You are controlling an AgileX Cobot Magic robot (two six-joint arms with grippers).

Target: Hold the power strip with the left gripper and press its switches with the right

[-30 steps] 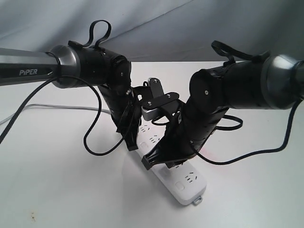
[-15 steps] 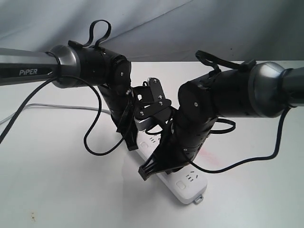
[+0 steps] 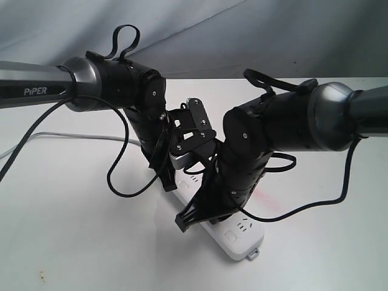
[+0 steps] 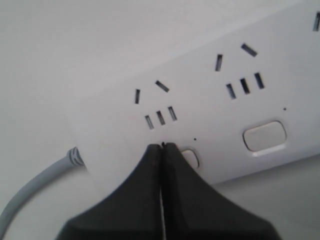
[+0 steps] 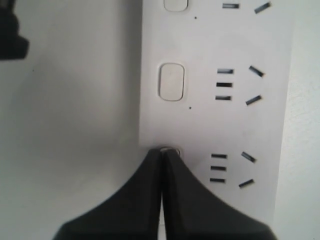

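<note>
The white power strip lies on the table under both arms, its near end with the small tab showing. My left gripper is shut and its tips rest on the strip's far end. In the left wrist view the left gripper sits on the power strip, right beside a half-covered switch. Another switch is bare. My right gripper is shut too. In the right wrist view the right gripper presses on a switch at the power strip's edge. A free switch lies beyond it.
The grey cord leaves the strip's end and runs as a grey cord leftwards over the white table. Black cables hang from both arms. A grey cloth backdrop closes the rear.
The right arm has lowered a little, carrying its shut gripper down onto a switch. The left arm has stayed put.
</note>
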